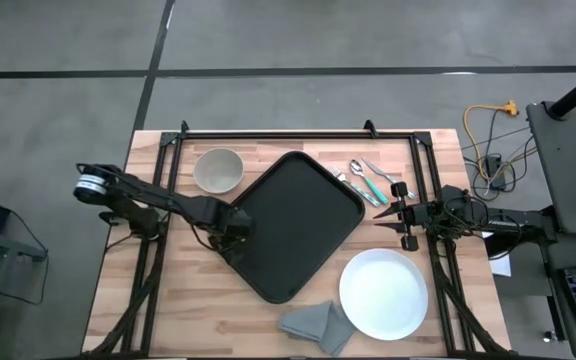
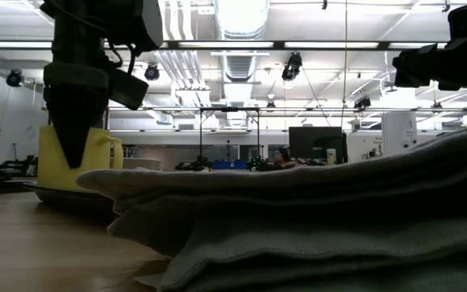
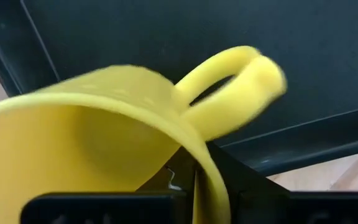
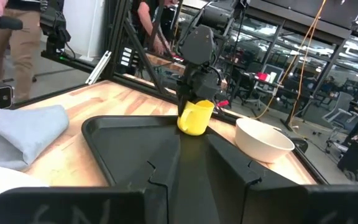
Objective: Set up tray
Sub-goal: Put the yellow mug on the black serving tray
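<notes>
The black tray [image 1: 303, 225] lies cornerwise in the middle of the table. A yellow mug [image 4: 196, 118] stands upright just inside the tray's left corner, with my left gripper [image 1: 233, 228] above it, pointing down and shut on it. In the high view the gripper hides the mug. In the low view the mug [image 2: 83, 158] shows over the tray's rim [image 2: 71, 196]. My right gripper [image 1: 386, 212] waits level at the table's right side, its fingers open with nothing between them, pointing toward the tray. My left gripper holds the mug by its wall at the rim [image 3: 197, 171], right beside the handle [image 3: 235, 87]. One finger is inside the mug and one outside. The fingers come from above, pointing down. The mug is upright at the tray's floor; whether its bottom rests there I cannot tell.
A pale bowl [image 1: 218, 170] stands at the far left beside the tray. Cutlery [image 1: 368, 182] lies at the far right. A white plate [image 1: 383, 292] sits at the near right, and a folded grey cloth [image 1: 318, 325] lies at the near edge, filling the low view's foreground [image 2: 314, 219].
</notes>
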{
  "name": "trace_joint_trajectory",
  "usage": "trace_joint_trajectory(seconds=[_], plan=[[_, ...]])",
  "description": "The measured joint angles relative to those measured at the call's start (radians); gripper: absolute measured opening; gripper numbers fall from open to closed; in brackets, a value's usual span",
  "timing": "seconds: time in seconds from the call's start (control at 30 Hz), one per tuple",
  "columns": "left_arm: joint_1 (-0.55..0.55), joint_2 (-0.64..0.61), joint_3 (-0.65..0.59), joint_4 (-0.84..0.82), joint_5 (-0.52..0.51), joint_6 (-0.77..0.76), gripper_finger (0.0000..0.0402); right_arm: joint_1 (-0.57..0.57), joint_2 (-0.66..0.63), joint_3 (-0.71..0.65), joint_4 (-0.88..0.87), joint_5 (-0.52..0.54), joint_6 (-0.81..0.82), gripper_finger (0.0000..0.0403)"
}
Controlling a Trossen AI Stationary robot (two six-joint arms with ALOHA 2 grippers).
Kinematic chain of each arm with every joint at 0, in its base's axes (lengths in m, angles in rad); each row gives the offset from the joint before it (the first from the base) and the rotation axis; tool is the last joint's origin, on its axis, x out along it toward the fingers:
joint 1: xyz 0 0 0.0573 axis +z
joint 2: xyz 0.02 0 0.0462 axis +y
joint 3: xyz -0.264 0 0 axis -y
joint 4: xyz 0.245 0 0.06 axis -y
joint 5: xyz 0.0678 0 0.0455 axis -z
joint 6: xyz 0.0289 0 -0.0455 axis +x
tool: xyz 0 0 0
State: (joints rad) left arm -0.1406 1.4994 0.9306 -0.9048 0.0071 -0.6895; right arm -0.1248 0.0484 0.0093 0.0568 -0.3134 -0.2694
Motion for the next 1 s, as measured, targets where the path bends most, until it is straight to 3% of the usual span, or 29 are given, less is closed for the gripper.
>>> trace_joint_trajectory(seconds=[1.0], plan=[[0.005,0.000,0.012,-0.070,-0.002,0.000,0.0032,0.000,0.000,0.000,0.000,0.000,0.000,0.0068]])
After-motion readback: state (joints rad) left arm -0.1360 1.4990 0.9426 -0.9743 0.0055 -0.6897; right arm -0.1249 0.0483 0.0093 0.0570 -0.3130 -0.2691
